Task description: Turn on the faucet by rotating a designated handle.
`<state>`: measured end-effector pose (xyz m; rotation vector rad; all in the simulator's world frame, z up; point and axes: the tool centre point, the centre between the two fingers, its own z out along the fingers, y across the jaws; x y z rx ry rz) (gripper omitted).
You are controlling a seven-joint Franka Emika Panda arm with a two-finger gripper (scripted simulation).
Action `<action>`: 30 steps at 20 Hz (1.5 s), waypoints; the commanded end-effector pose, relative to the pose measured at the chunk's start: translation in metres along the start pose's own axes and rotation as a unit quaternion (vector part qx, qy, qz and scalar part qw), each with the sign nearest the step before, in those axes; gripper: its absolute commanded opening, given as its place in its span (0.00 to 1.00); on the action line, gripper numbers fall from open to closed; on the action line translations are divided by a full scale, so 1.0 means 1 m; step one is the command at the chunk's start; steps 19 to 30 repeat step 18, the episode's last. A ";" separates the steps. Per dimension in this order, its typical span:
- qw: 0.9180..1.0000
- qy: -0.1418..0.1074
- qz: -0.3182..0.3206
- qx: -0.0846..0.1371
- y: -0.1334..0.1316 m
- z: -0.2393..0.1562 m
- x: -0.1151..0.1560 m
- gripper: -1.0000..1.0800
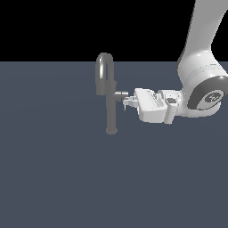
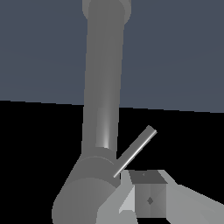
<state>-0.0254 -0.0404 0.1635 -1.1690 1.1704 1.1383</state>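
The grey faucet [image 1: 111,109] stands upright, a tall post with an inverted-U gooseneck spout [image 1: 104,67] at its top. The handle [image 1: 120,95] is a short stub sticking out of the post toward the exterior view's right. In the wrist view the stub [image 2: 87,186] ends in a thin lever rod [image 2: 136,149] that slants away from it. My gripper [image 1: 127,101] reaches in horizontally from the exterior view's right, its tips at the end of the stub. One fingertip [image 2: 149,200] shows close beside the base of the rod. The other finger is hidden.
The faucet stands on a flat dark blue-grey floor [image 1: 53,178]. My white arm [image 1: 200,84] comes down from the exterior view's upper right, level with the handle.
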 end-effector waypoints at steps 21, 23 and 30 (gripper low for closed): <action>0.999 0.016 0.024 0.019 -0.034 -0.001 0.050 0.00; 0.999 0.016 0.024 0.019 -0.034 -0.001 0.050 0.00; 0.999 0.016 0.024 0.019 -0.034 -0.001 0.050 0.00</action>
